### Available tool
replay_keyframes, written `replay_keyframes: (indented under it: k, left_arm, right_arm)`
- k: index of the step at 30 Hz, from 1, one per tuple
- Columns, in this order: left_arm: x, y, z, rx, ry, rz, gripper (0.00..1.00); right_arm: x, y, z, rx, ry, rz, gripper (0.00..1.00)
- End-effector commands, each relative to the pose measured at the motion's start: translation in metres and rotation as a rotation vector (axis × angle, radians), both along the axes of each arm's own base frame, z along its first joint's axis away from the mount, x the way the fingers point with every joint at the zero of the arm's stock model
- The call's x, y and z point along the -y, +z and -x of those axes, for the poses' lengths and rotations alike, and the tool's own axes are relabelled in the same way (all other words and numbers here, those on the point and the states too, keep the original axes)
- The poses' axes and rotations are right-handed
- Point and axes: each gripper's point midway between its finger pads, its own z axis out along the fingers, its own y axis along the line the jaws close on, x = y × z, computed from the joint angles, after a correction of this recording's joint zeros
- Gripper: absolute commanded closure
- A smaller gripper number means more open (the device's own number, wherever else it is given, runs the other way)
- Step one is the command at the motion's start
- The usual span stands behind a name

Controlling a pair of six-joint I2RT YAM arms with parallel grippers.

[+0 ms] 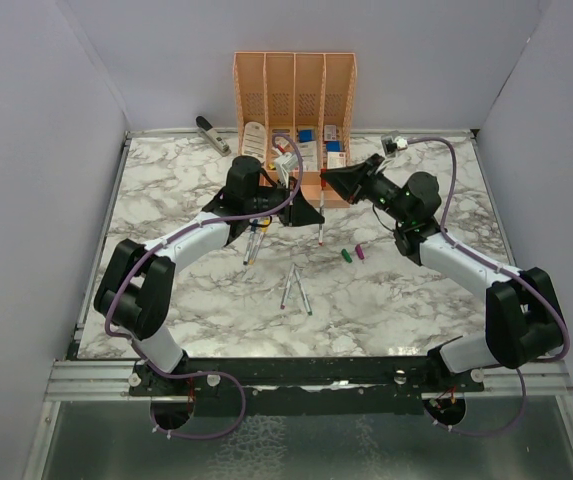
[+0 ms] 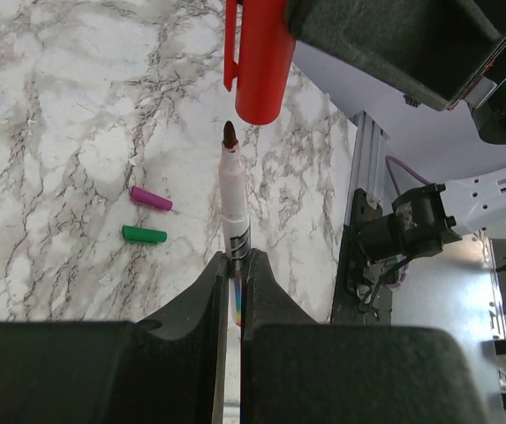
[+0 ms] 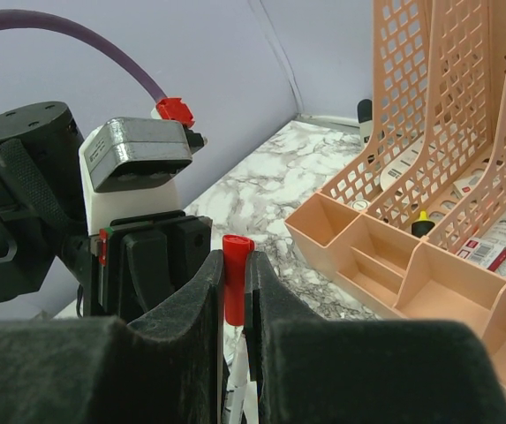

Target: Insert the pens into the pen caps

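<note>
My left gripper (image 2: 235,261) is shut on a white-barrelled pen (image 2: 233,208). The pen's dark red tip points at the open end of a red pen cap (image 2: 261,62), with a small gap between them. My right gripper (image 3: 233,265) is shut on that red cap (image 3: 236,283), and the pen (image 3: 240,397) shows just below it. From above, both grippers meet in front of the organiser, around the pen (image 1: 321,228). A green cap (image 1: 346,256) and a purple cap (image 1: 360,252) lie on the table. Several more pens (image 1: 296,287) lie loose nearby, two of them (image 1: 252,243) under the left arm.
The peach desk organiser (image 1: 294,100) stands at the back centre, its low front trays (image 3: 429,283) below my right gripper. A grey stapler (image 1: 212,134) lies at the back left. Grey walls enclose the marble table (image 1: 166,200).
</note>
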Motion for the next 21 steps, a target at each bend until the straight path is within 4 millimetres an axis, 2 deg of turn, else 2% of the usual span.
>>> replay_keyframes:
  k: [1, 21]
  left_arm:
    - [0.004, 0.012, -0.002, 0.046, -0.035, 0.033, 1.0]
    - [0.005, 0.013, -0.007, 0.058, -0.029, 0.037, 1.0]
  right_arm:
    - [-0.001, 0.003, 0.0, 0.032, 0.008, -0.009, 0.99]
    - [-0.002, -0.009, -0.006, 0.024, 0.001, 0.028, 0.99]
